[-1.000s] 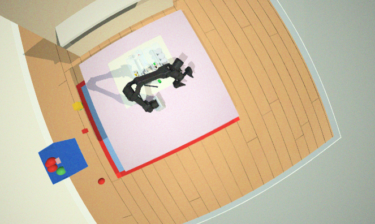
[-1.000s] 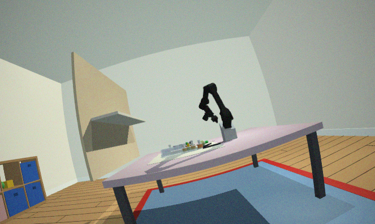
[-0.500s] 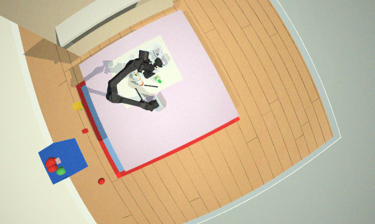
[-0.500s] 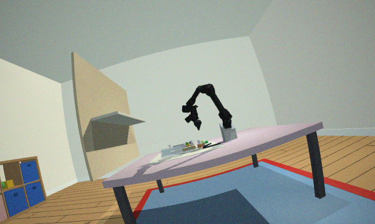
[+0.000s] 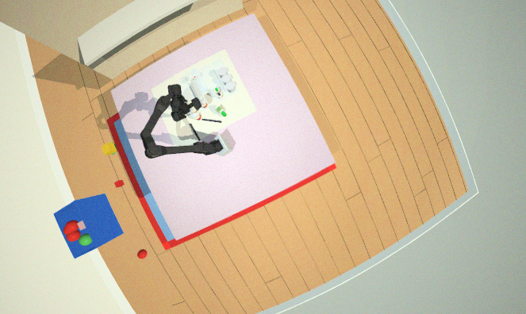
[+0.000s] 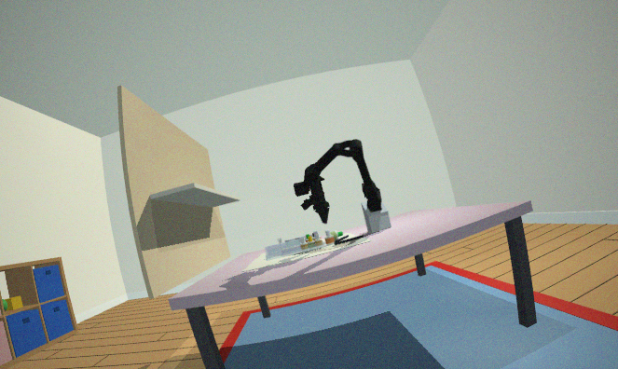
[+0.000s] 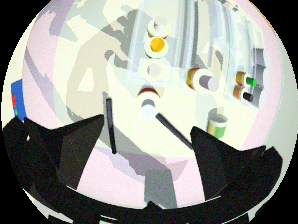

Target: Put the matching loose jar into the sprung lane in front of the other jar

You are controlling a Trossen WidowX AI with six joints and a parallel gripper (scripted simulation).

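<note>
My gripper (image 5: 188, 109) (image 6: 325, 222) (image 7: 148, 125) is open and empty, pointing down above the front of the jar area. In the wrist view a loose jar with a white lid and a red-brown band (image 7: 148, 102) stands ahead, between the fingers' lines but beyond the tips. A larger amber jar with a pale lid (image 7: 202, 80) is farther right. A green-labelled jar (image 7: 217, 127) (image 5: 220, 108) is at the right. Clear lanes run behind; the left one holds white-topped jars, one with a yellow top (image 7: 157, 45). The pusher plate and which jar matches cannot be told.
Two black bars (image 7: 111, 127) (image 7: 174, 131) lie in front of the jars. Small jars with a green lid (image 7: 251, 81) and a black lid (image 7: 247, 97) stand by a grey scalloped rack (image 7: 258, 75) at the right. A cream mat (image 5: 241, 109) lies under everything on the pink table (image 5: 261, 178).
</note>
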